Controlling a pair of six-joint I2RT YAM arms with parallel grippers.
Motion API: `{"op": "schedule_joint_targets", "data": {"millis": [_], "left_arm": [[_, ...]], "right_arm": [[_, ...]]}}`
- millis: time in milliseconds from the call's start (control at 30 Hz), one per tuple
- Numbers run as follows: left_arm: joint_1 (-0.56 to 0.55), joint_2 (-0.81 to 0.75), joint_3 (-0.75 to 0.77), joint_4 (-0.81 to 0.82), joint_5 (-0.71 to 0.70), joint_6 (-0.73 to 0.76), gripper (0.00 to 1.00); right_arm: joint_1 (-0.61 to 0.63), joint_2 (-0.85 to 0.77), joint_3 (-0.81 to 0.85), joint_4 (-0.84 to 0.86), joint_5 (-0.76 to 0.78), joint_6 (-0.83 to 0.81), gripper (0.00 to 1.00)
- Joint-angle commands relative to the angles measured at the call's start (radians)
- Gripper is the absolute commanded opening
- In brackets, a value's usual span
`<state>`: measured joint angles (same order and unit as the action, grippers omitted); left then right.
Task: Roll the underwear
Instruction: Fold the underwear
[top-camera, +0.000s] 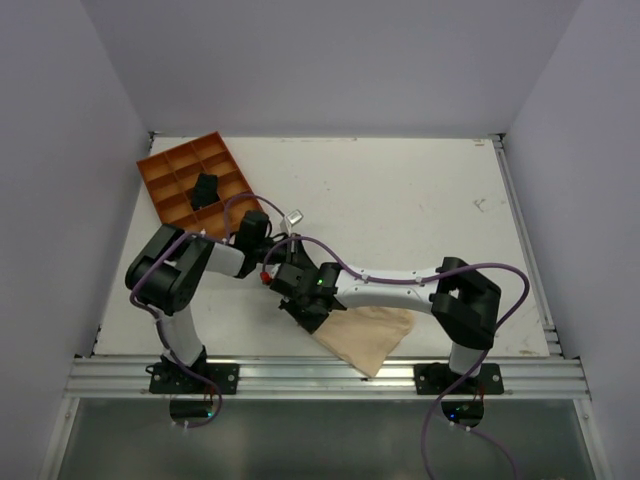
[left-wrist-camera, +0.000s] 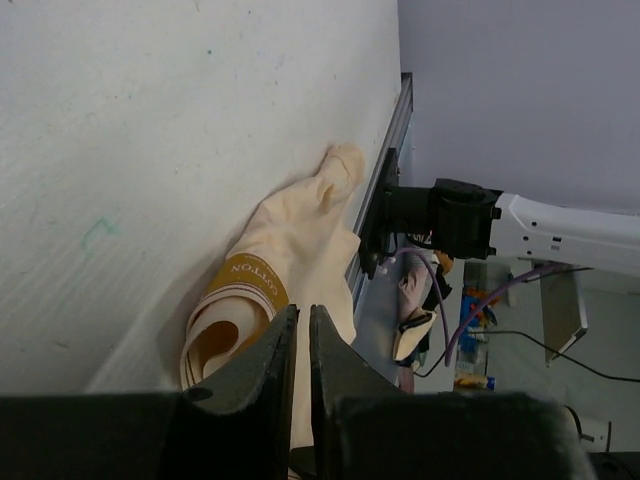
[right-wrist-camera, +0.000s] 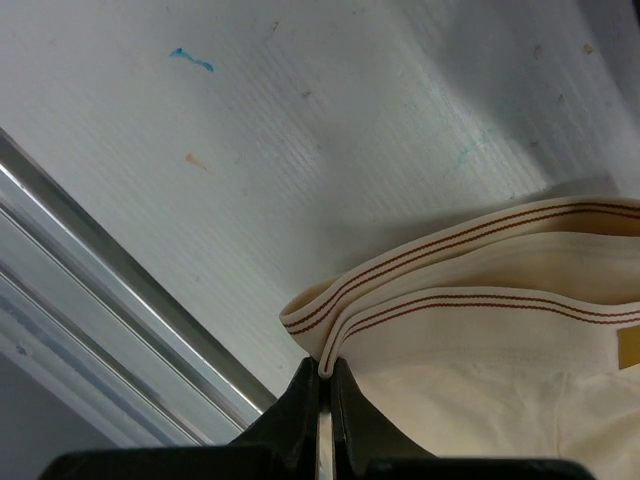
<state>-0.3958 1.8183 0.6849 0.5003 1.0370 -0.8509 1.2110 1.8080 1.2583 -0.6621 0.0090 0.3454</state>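
The underwear (top-camera: 372, 336) is pale beige and lies at the table's near edge, its far-left side lifted under the arms. In the left wrist view it (left-wrist-camera: 300, 225) shows a waistband curled into a loose roll with a tan "COTTON" label. My right gripper (top-camera: 303, 308) is shut on the folded striped waistband edge (right-wrist-camera: 420, 285), which is pinched at its fingertips (right-wrist-camera: 325, 368). My left gripper (top-camera: 283, 278) sits just beside the right one. Its jaws (left-wrist-camera: 303, 318) are closed to a thin slit above the roll, with nothing seen held between them.
An orange compartment tray (top-camera: 160, 170) stands at the back left and holds a small black bundle (top-camera: 205, 188). A small camera is mounted on the left wrist. The aluminium rail (top-camera: 320, 375) runs along the near edge, close to the underwear.
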Motion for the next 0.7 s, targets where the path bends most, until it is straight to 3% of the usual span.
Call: {"op": "schedule_joint_targets", "data": {"millis": [0, 133, 233, 667], "left_arm": [[-0.021, 0.022, 0.015, 0.055, 0.028, 0.028, 0.13], [-0.026, 0.061, 0.070, -0.205, -0.081, 0.238, 0.12], [-0.052, 0.078, 0.105, -0.302, -0.136, 0.349, 0.12], [-0.072, 0.108, 0.117, -0.408, -0.341, 0.427, 0.13]], "right_arm": [[0.005, -0.009, 0.043, 0.001, -0.004, -0.017, 0.00], [0.005, -0.006, 0.043, 0.001, -0.004, -0.010, 0.00], [0.005, -0.012, 0.047, -0.013, 0.002, -0.008, 0.00], [0.004, -0.013, 0.116, -0.139, 0.049, -0.026, 0.00]]}}
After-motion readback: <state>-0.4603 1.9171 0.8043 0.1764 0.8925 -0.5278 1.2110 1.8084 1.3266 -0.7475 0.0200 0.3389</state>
